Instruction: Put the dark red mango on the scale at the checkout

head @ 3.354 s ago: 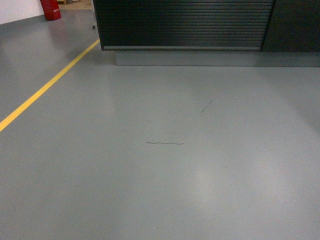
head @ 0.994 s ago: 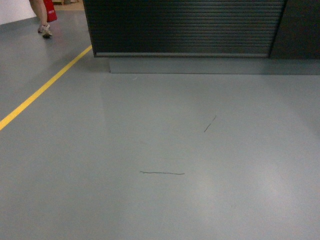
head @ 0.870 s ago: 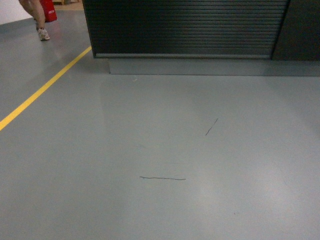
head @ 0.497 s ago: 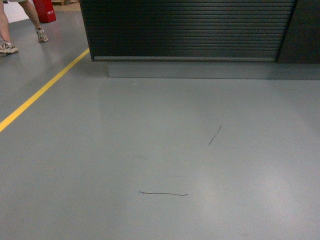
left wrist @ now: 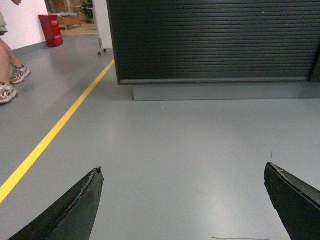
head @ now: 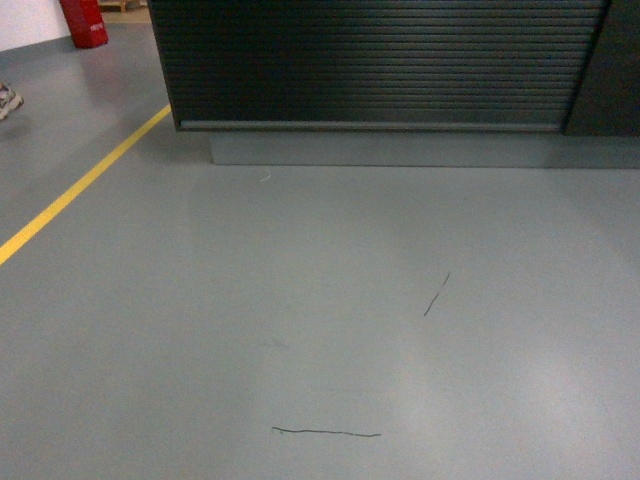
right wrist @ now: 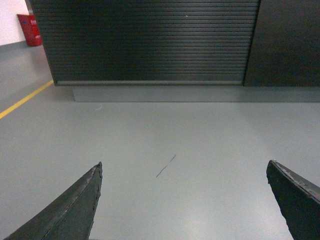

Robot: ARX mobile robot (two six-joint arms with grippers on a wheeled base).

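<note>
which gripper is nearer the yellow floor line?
Left. In its wrist view the yellow floor line passes just outside the left gripper; from the right gripper it lies far off to the left.

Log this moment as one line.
phase: facing checkout | left gripper: open, empty | right gripper: open, empty | mango, scale: unseen

Floor [head: 300, 300] open ahead; checkout [head: 370, 60] front blocks beyond.
</note>
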